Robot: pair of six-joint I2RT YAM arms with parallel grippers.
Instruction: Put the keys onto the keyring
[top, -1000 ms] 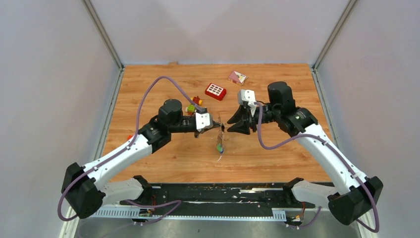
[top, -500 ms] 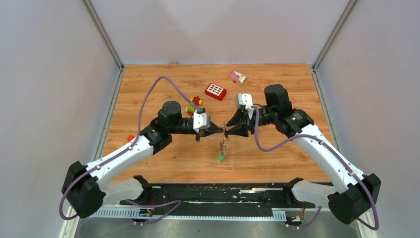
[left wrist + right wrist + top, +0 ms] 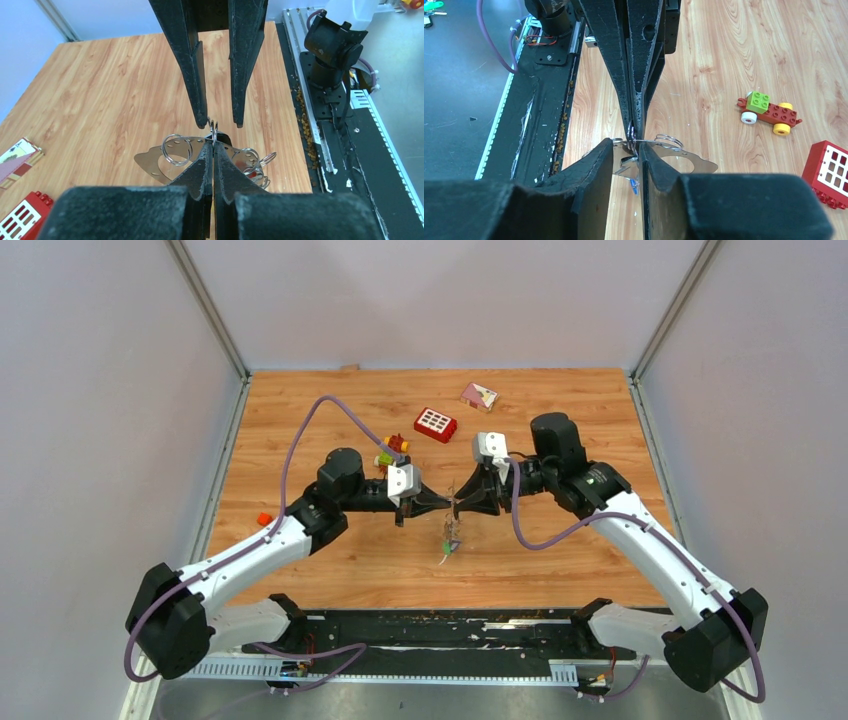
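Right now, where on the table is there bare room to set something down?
Bare: the back-left corner of the table, and the near strip between the hanging keys and the front edge. Crowded: centre back, round the red brick, wheeled block toy and pink card.

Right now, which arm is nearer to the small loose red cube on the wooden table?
Left. The small red cube lies close beside the white forearm of the left arm; the right arm is far off on the other side.

red brick (image 3: pixel 436 424), block car (image 3: pixel 769 111), pink card (image 3: pixel 479 395), wooden table (image 3: pixel 300 420)
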